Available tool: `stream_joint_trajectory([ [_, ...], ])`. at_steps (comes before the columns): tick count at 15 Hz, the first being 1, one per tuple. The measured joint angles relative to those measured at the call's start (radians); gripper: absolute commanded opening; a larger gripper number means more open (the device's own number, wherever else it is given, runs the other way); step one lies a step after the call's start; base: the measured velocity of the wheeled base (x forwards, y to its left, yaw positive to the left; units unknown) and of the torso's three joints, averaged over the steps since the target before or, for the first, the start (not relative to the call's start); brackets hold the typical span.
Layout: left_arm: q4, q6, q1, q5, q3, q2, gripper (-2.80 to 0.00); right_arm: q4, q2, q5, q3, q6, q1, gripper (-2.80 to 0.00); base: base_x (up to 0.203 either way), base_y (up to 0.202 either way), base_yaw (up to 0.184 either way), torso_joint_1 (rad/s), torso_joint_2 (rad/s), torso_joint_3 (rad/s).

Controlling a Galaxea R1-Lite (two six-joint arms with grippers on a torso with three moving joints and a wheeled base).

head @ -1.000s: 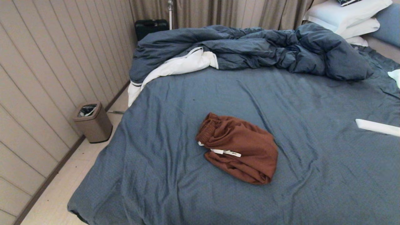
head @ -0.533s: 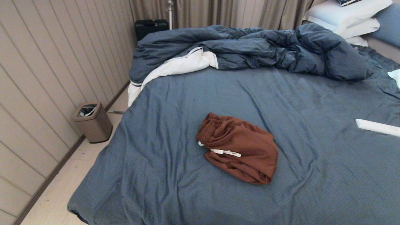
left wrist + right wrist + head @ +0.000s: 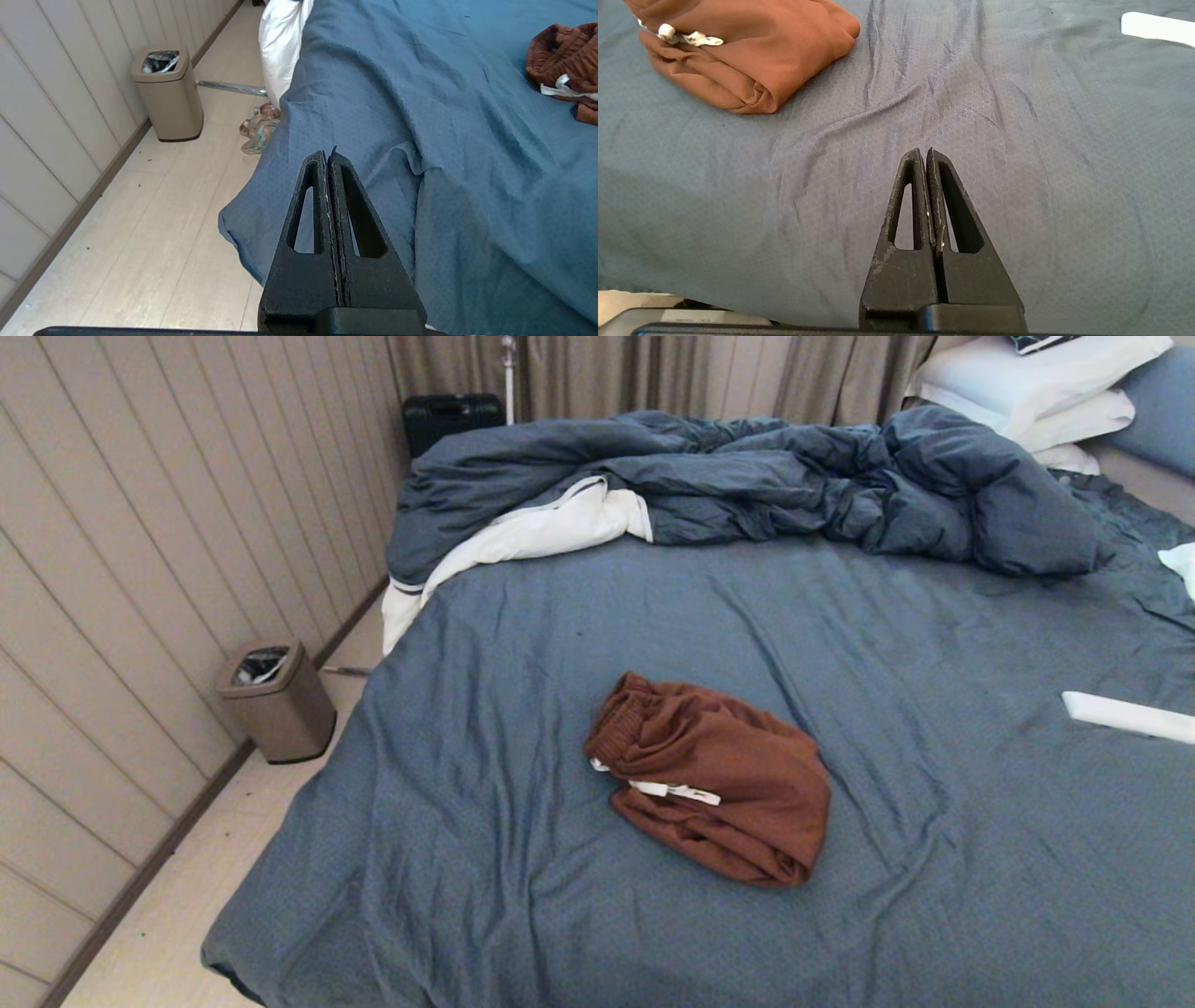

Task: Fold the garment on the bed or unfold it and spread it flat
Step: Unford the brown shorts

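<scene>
Blue bed [image 3: 523,644], bunched garment [image 3: 714,775] centre, only wrist views show left claw [image 3: 329,151], right claw [image 3: 923,151], both clenched, empty

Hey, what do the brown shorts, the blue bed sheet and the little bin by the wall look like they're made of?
The shorts: soft matte knit, probably cotton jersey, judging by the ribbed gathered waistband and limp folds. The bed sheet: thin matte fabric with a fine honeycomb texture, showing in the right wrist view, and it creases easily. The bin: smooth beige shell with a slight sheen, plastic or coated metal; unclear which.
</scene>
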Motion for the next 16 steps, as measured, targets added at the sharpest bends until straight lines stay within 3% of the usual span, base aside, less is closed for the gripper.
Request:
stream_joint_trajectory([
  [16,0.000,0.003,0.000,-0.003,0.000,0.000,-2.80,0.000,0.000,-0.001,0.000,0.002,-0.001,-2.80,0.000,0.000,0.000,0.000,0.00,0.000],
])
